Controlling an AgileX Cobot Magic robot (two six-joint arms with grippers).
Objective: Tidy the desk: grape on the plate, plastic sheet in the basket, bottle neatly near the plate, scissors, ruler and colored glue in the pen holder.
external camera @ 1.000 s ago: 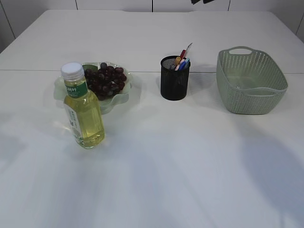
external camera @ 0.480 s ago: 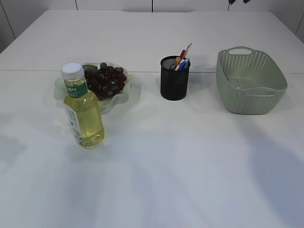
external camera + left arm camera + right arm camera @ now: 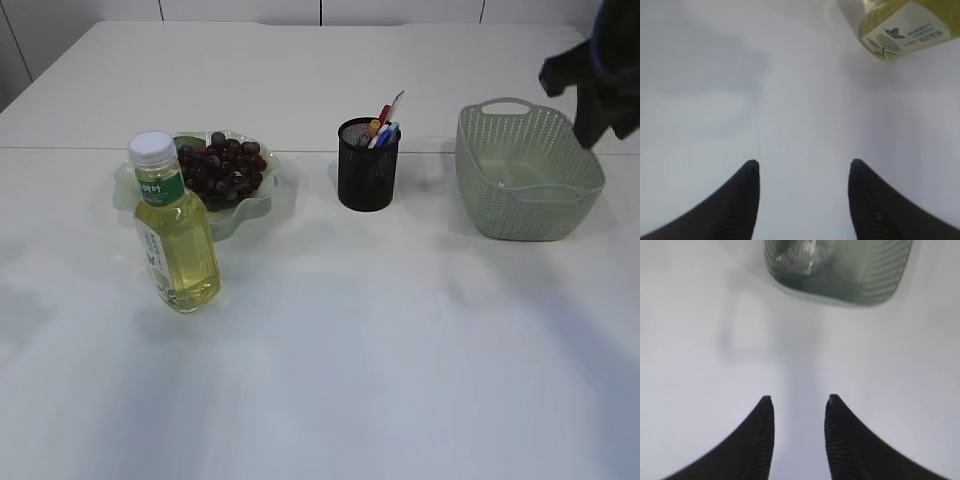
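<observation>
A bottle [image 3: 175, 228] of yellow drink with a white cap stands upright just in front of the pale green plate [image 3: 258, 203], which holds dark grapes [image 3: 220, 168]. The black mesh pen holder [image 3: 367, 165] holds several coloured items. The green basket [image 3: 525, 170] stands at the right; in the right wrist view it [image 3: 865, 275] holds a crumpled clear plastic sheet [image 3: 797, 252]. My left gripper [image 3: 804, 162] is open and empty over bare table, with the bottle's base [image 3: 905, 25] ahead to its right. My right gripper [image 3: 798, 399] is open and empty, short of the basket.
My right arm [image 3: 600, 80] shows as a dark blur above the basket's far right corner. A seam [image 3: 60, 148] between two white tabletops runs across behind the plate and pen holder. The left arm is out of the exterior view.
My right arm has come into the exterior view at the top right, moving right and down toward the basket. The objects on the table have not moved.
</observation>
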